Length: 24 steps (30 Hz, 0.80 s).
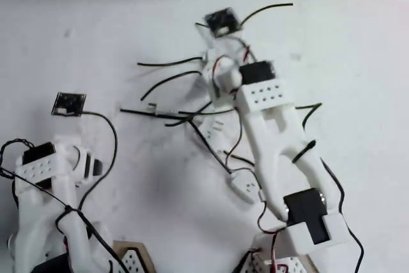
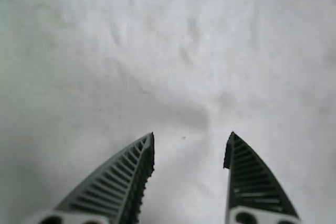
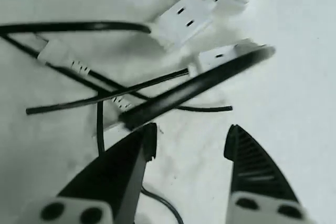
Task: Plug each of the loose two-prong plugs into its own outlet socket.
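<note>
My right gripper (image 3: 190, 139) stands open just above the tangle of black cables (image 3: 105, 95) in the middle of the table, nothing between its fingers. Just beyond its fingertips a thick black cable (image 3: 199, 82) runs across. A white two-slot outlet socket (image 3: 184, 17) lies farther off, and a second white socket (image 3: 220, 56) sits beside the thick cable. A small white plug (image 3: 55, 51) lies on a thin cable. In the high view the right arm (image 1: 268, 119) stretches over the cables, with white sockets (image 1: 246, 187) beside it. My left gripper (image 2: 190, 145) is open over bare table.
The left arm (image 1: 48, 177) sits at the near left, apart from the cables. Black cable ends (image 1: 169, 63) fan out toward the left of the tangle. The white table (image 1: 96, 43) ends at a dark edge along the far side.
</note>
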### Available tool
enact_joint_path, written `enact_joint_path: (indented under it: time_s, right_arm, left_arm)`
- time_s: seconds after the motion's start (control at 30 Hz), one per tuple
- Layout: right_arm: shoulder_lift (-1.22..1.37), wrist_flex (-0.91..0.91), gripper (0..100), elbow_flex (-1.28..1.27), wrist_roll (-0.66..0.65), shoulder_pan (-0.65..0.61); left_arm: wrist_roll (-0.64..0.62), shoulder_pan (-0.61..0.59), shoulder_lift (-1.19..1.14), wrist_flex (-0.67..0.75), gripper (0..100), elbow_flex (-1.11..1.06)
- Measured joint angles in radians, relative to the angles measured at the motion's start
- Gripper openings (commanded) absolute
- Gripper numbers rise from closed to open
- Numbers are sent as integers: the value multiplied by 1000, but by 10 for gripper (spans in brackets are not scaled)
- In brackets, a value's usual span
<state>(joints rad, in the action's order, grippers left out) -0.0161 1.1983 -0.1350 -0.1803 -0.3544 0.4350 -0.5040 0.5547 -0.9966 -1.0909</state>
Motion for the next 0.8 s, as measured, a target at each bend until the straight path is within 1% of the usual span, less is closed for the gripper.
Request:
enact_joint_path:
  time_s: [0.07,0.17,0.33,0.5,0.6,0.67,0.8]
  right_arm:
    - [0,-6,205,-60,-15,-28]
    - [0,-68,205,-160,-23,-46]
    - [0,-206,205,-287,-31,-48]
    - [0,-371,205,-391,-84,-44]
    - [0,-416,205,-410,-91,-44]
    - [6,-430,205,-411,-91,-66]
    - [81,-470,205,-396,-91,-95]
  left_arm:
    - [0,0,0,0,222,0]
    - [0,0,0,0,222,0]
    - [0,0,0,0,222,0]
    - [0,0,0,0,222,0]
    - [0,0,0,0,222,0]
    - [0,0,0,0,222,0]
    - [0,0,0,0,222,0]
